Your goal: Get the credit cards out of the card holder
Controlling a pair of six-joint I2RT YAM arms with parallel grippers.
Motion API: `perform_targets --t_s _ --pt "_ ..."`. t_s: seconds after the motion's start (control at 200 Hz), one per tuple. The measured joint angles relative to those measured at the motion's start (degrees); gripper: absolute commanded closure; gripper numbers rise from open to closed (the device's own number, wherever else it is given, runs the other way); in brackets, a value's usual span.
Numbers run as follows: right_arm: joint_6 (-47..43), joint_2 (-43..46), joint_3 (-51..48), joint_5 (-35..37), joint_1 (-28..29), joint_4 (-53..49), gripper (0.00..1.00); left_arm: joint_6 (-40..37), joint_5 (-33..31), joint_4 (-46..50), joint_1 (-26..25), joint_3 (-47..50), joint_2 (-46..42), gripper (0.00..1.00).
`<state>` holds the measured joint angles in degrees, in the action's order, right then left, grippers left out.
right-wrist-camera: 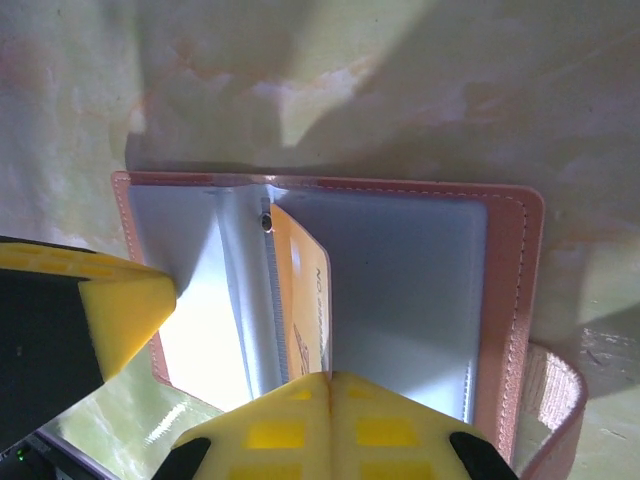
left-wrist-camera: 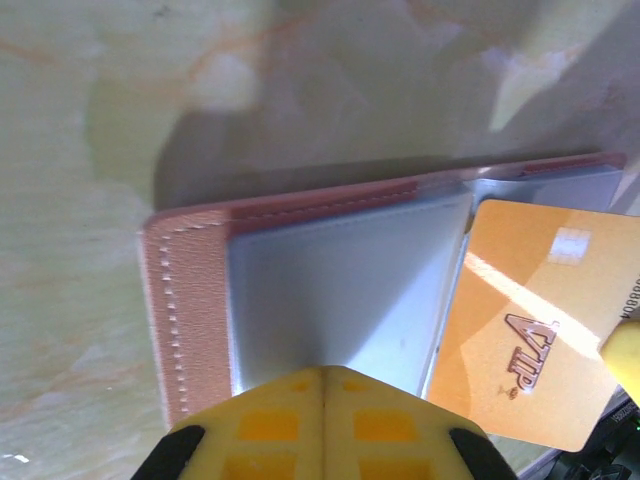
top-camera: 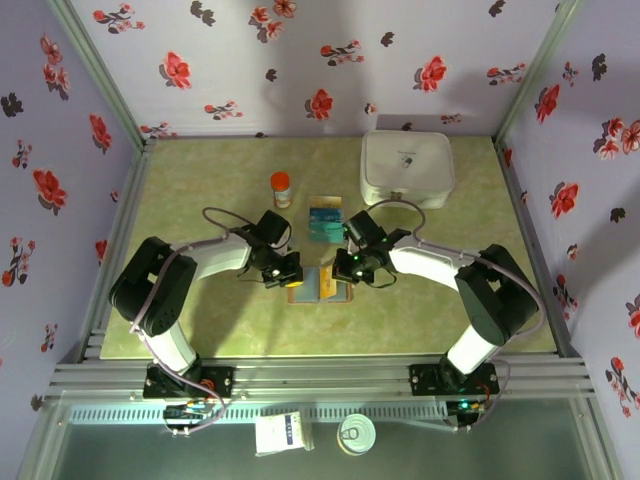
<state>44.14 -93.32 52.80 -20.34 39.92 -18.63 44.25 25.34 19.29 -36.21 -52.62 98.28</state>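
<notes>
Green surface carries the open holder; left fingers, together, touch its panel; right fingers, together, meet a card.

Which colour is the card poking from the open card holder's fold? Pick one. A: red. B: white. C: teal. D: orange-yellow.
D: the card angled out of the card holder is orange-yellow, with VIP lettering on it.

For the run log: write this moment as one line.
left jaws: shut, tips on open wallet | right jaws: shut on orange card, angled out of wallet | teal cards: lying beyond wallet
</notes>
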Motion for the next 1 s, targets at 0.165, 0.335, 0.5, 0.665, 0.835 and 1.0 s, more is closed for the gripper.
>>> perform_targets --t_s 0.165,0.335,0.5,0.665,0.835,1.0 --pt "0.0 -0.04 0.35 0.0 0.11 0.37 0.95 0.26 0.2 -0.87 -0.72 0.0 0.26 1.0" --pt "-0.33 0.02 1.44 0.52 0.11 -1.49 0.96 0.24 0.13 -0.87 -0.57 0.09 0.26 1.0" --pt "-5.14 1.81 5.95 2.78 0.09 -7.32 1.0 0.2 0.15 -0.87 0.85 0.76 -0.22 0.99" --pt "-18.6 2.12 14.8 7.28 -0.24 -16.72 1.0 -0.04 0.17 -0.87 2.6 1.03 -0.87 0.96" --pt "-37.22 2.99 19.89 11.87 -0.87 -22.91 1.0 -0.81 0.28 -0.85 3.23 1.03 -2.32 0.92" --pt "-57.4 1.38 25.92 13.14 -1.92 -27.52 1.0 -1.62 0.46 -0.87 4.44 1.57 -4.72 0.89"
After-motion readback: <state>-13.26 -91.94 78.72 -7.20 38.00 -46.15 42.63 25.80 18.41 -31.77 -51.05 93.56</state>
